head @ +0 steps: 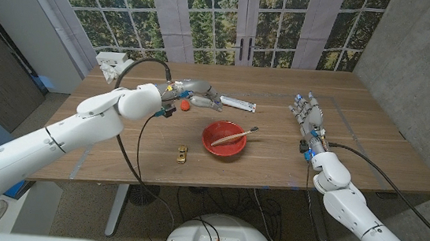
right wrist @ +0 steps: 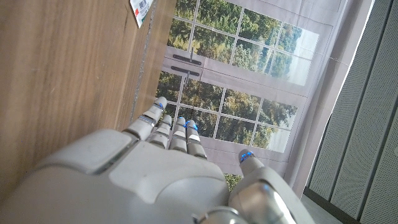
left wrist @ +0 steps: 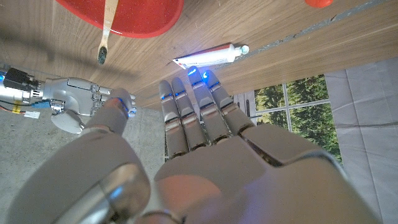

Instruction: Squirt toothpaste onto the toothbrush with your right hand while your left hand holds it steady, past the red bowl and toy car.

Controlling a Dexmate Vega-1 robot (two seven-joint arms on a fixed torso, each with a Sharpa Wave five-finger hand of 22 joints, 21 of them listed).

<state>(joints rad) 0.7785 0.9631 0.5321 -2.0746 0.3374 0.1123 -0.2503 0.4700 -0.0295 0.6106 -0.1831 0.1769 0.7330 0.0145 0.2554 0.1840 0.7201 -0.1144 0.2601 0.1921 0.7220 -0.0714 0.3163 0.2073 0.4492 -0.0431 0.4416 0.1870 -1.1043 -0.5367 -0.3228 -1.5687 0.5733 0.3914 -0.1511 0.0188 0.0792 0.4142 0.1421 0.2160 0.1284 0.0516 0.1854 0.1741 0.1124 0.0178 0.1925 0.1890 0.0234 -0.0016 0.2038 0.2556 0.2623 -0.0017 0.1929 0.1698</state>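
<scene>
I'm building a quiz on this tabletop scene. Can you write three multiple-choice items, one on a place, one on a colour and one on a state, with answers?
1. Where does the toothbrush lie?
A. across the bowl's rim
B. under the toy car
C. in the right hand

2. What colour is the bowl?
A. blue
B. red
C. white

3. What is the right hand doing?
A. squeezing the toothpaste
B. holding the toothbrush
C. holding nothing, fingers apart

Answers: 1 A, the brush leans on the bowl's edge; 2 B, the bowl is plainly red; 3 C, it is apart from the toothpaste tube, which lies by the left hand.
</scene>
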